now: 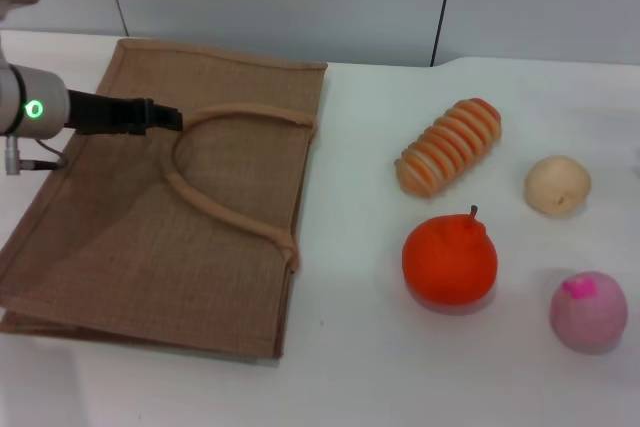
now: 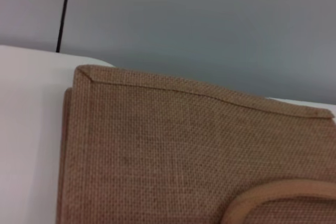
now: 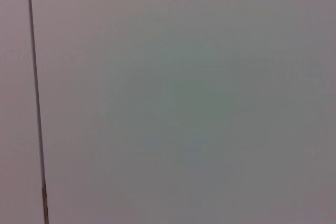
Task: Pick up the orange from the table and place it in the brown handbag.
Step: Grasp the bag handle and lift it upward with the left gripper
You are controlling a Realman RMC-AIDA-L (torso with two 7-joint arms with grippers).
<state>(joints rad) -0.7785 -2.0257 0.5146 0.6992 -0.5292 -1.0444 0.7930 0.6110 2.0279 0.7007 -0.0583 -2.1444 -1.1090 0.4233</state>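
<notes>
The orange (image 1: 450, 259), bright orange-red with a small brown stem, sits on the white table (image 1: 380, 377) right of centre. The brown handbag (image 1: 130, 237) lies flat on the left, one loop handle (image 1: 225, 209) resting on top. My left gripper (image 1: 172, 117) reaches in from the left over the bag, with its tip at the left end of the handle. The left wrist view shows the bag's woven top corner (image 2: 173, 150) and a piece of handle (image 2: 273, 192). The right gripper is out of view, and its wrist view shows only a grey wall.
An orange-and-cream ribbed loaf (image 1: 450, 145) lies behind the orange. A pale beige round fruit (image 1: 557, 185) is to its right. A pink round fruit (image 1: 588, 309) sits at the front right, close to the orange. A grey wall stands behind the table.
</notes>
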